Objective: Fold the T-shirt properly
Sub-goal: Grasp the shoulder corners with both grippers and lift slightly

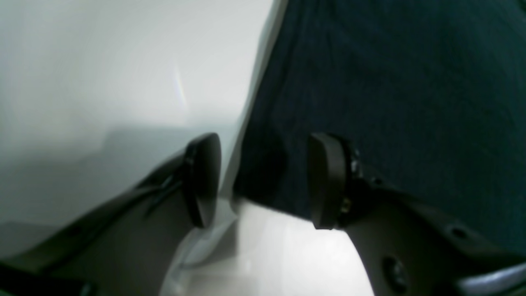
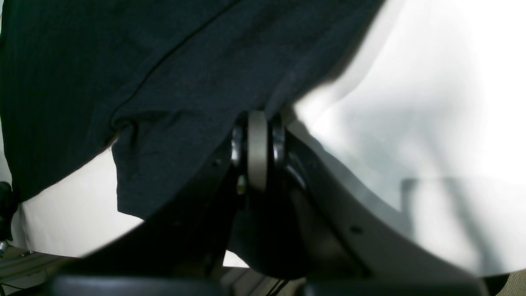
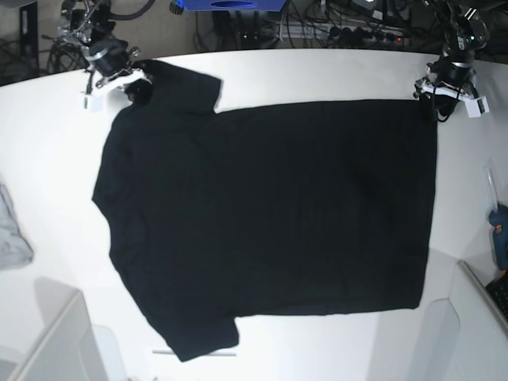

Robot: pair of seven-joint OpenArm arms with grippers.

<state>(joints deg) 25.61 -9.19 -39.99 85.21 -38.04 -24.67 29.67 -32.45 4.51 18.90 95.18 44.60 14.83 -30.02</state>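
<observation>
T-shirt [image 3: 270,214] sleeve in clamped right claw [image 2: 257,123]; left claw [image 1: 263,181] agape

Grey cloth [image 3: 11,230] cut off at base view's left edge; T-shirt [image 3: 270,214] print hidden.

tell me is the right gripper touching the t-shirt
Touching: in the right wrist view the right gripper is shut on the T-shirt edge, cloth pinched between its pads.

Both arms reach to the far side, one at each far corner. The right gripper [image 2: 257,135] has its jaws pressed together, pinching dark cloth at its tips. The left gripper [image 1: 263,181] stands with its jaws parted, the two black pads [image 1: 326,181] clearly apart.
</observation>
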